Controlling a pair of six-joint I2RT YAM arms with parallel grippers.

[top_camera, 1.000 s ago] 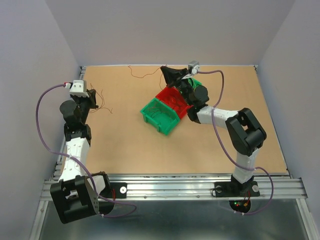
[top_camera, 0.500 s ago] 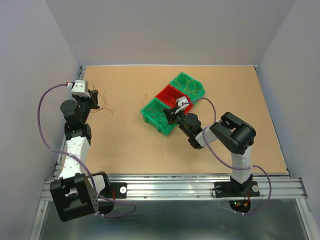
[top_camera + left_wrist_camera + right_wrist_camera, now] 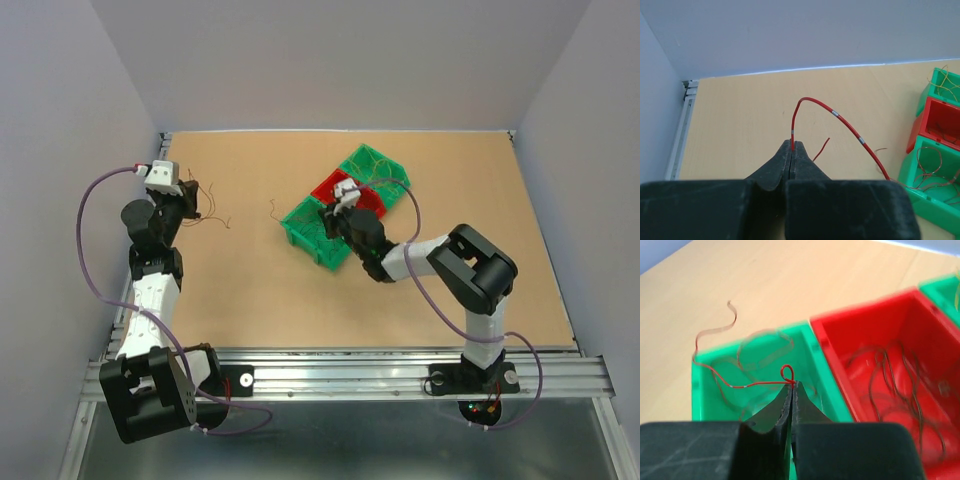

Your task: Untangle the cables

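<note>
The banded red cable arcs over the worktop, its end pinched in the closed left end effector. The looped red cable is pinched by the right end effector above the green bin; dark cables lie in the red bin.
</note>
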